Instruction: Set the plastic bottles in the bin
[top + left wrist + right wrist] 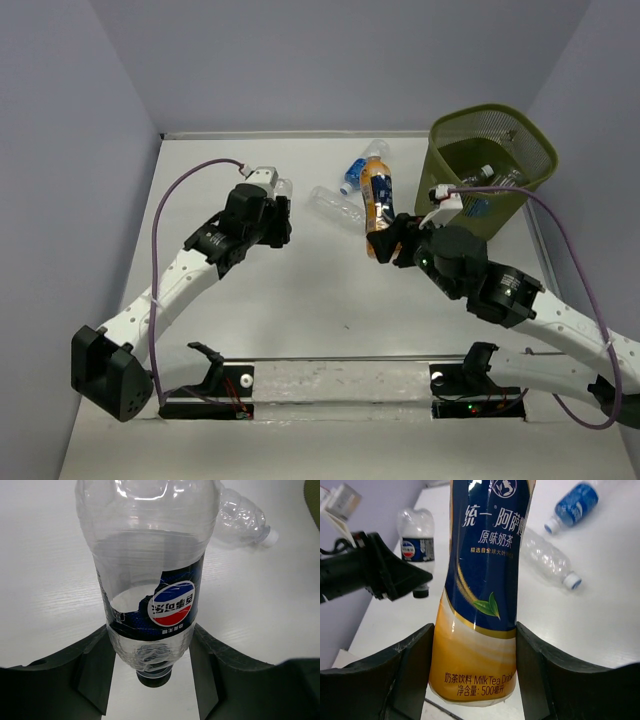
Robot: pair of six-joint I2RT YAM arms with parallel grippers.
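The left arm reaches to just left of the middle of the worktop. Its left jaws are pinched on a Pepsi-logo bottle: one finger presses each side of the bottle's lower label, near the neck. This bottle is clear and empty, with a dark cap pointing down toward the worktop, so the logo reads upside down in the wrist view. It hangs well above the worktop.

The right arm stretches to the middle of the worktop. The right jaws clamp the orange bottle around its orange base end, below the dark blue label, and the body points away toward the far side. From above, this bottle sits just left of the bin.

The bin stands in the far right corner, an olive-green mesh basket. At least two clear bottles lie inside it.

Two more bottles lie loose on the worktop, beside the orange one:
- A crumpled clear bottle with a white cap lies nearest it.
- A blue-labelled bottle, also white-capped, lies farther back.

Both are apart from either arm's jaws. The Pepsi-logo bottle is well to the left of this group — and farthest from the bin.
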